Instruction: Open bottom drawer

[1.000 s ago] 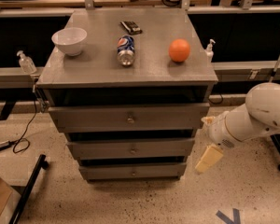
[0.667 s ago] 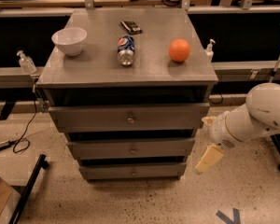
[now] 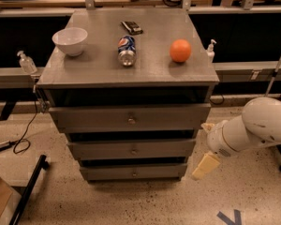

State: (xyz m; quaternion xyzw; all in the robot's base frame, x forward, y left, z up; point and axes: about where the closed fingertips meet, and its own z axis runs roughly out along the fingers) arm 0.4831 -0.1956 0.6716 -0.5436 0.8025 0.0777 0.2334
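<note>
Camera view shows the gripper [image 3: 202, 150] at 3 o'clock of the bottom drawer [image 3: 107, 172], apart from it, fingers [image 3: 205, 166] spread and empty, probably readied for the knob [image 3: 134, 174], with the drawer apparently shut at the cabinet's [image 3: 131, 81] 6 o'clock.

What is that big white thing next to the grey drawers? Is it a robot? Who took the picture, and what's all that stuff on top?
Yes, the white thing is a robot's arm. The robot has a moving base and just this one arm. At the arm's end is the gripper, which is its hand. It hangs low beside the cabinet, close to the bottom drawer it is meant to pull open, but not at the knob. I see nothing in it. There is one camera, looking down at the cabinet's front. On the cabinet top are a white bowl, a drink can lying on its side, an orange and a small dark thing I can't make out.
</note>
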